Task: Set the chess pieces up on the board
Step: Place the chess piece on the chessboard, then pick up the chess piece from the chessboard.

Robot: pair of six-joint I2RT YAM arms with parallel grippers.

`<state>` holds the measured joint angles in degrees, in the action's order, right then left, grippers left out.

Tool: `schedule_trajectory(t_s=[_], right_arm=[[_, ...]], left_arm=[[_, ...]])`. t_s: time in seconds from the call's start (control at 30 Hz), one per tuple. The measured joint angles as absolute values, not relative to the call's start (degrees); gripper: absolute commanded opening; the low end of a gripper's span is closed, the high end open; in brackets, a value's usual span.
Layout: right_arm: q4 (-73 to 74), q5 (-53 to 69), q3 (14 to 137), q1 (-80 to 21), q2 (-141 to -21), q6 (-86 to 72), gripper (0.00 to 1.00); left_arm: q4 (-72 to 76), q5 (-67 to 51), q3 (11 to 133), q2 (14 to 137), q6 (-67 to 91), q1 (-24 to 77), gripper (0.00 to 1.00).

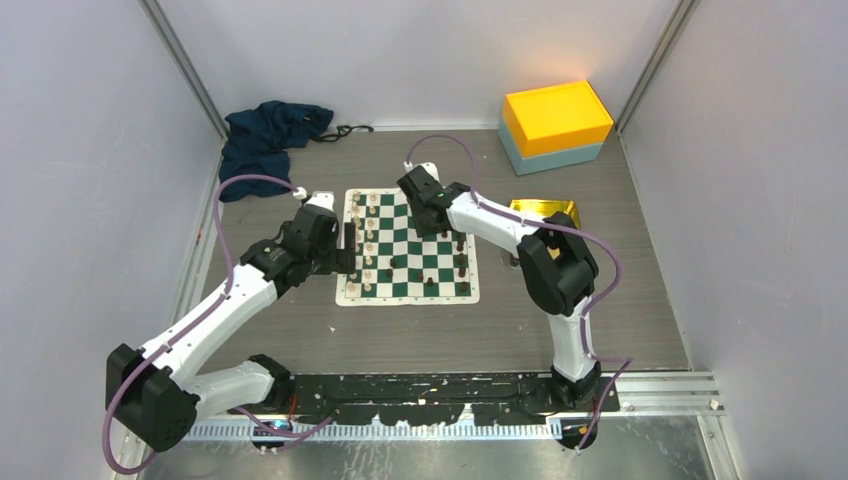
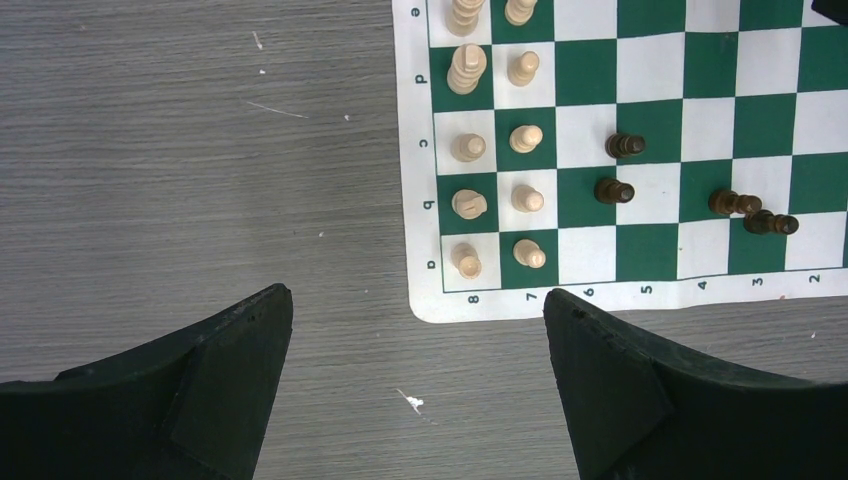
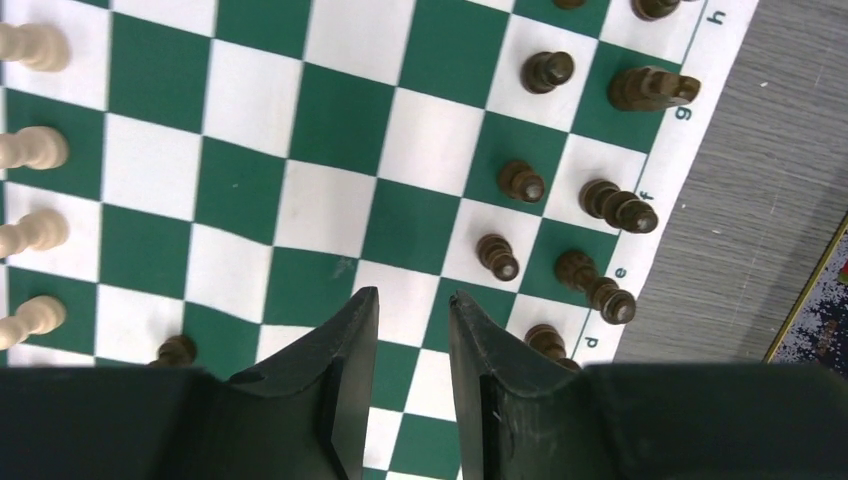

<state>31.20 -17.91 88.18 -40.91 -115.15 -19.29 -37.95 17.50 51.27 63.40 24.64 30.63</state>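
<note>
Top external, nearest first: left gripper [image 1: 345, 250] over bare table [image 1: 500, 320] just off the near left corner of the board [image 1: 405, 299], fingers spread wide, nothing between. Then the board itself, mid-table: flat mat of dark green and white checks with a cream border. Cream chess pieces [image 2: 527, 140] upright in two files along its left side; dark pieces [image 3: 497, 255] gathered toward the right, a few mid-board. Above those, right gripper [image 3: 413, 300], fingers slightly parted, gripping nothing. Farther back: gold tray [image 1: 545, 208], orange-and-teal box [image 1: 556, 125], blue cloth [image 1: 265, 135].
</note>
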Motion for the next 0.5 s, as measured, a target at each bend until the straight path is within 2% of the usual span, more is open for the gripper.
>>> schedule_trajectory(t_s=[0.5], right_arm=[[35.6, -13.3, 96.1, -46.8, -115.3, -18.3, 0.44]], left_arm=[[-38.0, 19.2, 50.2, 59.5, 24.9, 30.6, 0.98]])
